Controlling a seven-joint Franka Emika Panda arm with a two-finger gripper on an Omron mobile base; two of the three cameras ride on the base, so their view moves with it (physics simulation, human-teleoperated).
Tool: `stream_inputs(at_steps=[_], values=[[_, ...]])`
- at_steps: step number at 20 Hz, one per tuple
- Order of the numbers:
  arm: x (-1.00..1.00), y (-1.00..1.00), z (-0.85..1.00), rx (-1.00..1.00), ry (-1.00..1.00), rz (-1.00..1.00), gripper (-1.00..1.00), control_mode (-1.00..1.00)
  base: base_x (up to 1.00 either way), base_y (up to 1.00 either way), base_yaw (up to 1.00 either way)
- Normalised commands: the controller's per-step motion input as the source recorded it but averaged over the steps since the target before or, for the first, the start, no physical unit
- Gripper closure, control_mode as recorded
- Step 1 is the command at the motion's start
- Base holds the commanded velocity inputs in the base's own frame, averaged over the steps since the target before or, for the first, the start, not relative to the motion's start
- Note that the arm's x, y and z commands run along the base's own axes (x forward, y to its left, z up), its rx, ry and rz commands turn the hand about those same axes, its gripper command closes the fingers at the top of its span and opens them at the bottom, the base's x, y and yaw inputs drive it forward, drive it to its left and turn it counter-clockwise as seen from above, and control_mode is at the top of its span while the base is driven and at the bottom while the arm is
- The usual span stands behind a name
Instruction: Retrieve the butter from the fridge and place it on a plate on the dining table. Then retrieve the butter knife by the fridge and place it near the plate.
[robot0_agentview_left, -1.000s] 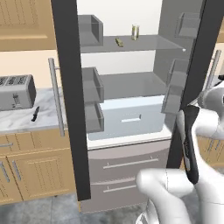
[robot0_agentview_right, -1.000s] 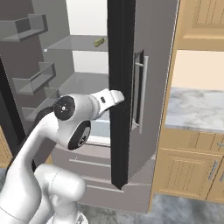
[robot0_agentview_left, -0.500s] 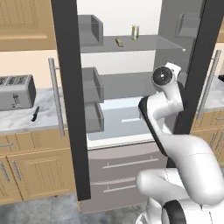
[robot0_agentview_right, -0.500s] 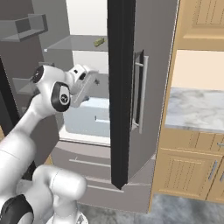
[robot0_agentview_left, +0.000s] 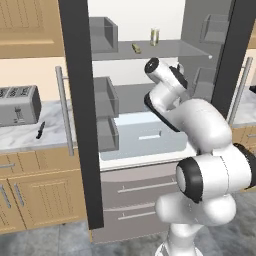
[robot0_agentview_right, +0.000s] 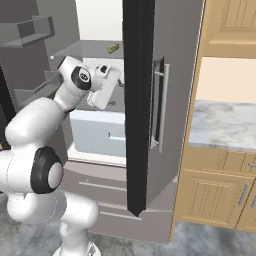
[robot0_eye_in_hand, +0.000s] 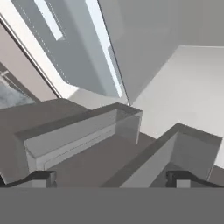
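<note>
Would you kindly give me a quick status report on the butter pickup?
Pincer open, empty, inside fridge facing door bins. Butter on top shelf beside can, untouched. Knife on counter by toaster.

A domestic kitchen, rendered: an open double-door fridge (robot0_agentview_left: 150, 125) with shelves and door bins, tan wood cabinets (robot0_agentview_right: 220, 200), marble counter (robot0_agentview_left: 30, 135), and what appears to be a toaster (robot0_agentview_left: 19, 105).

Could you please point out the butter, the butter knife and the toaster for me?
butter (robot0_agentview_left: 135, 48): left base view, middle of the yellow stick on the upper fridge shelf.
butter knife (robot0_agentview_left: 40, 131): left base view, mid-length of the knife.
toaster (robot0_agentview_left: 19, 105): left base view, its front face.
</note>
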Motion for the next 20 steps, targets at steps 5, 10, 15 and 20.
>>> stream_inputs(at_steps=[5,10,15,20], values=[[0.66,-0.87,-0.27,-0.21,0.28,-0.16,-1.0,-1.0,0.0,0.0,0.0],[0.0,-1.0,-0.12,-0.11,0.07,-0.21,-1.0,-1.0,0.0,0.0,0.0],[-0.3,-1.0,-0.06,-0.01,0.03,-0.2,-1.0,-1.0,0.0,0.0,0.0],[-0.43,-1.0,-0.09,0.0,0.02,-0.17,-1.0,-1.0,0.0,0.0,0.0]])
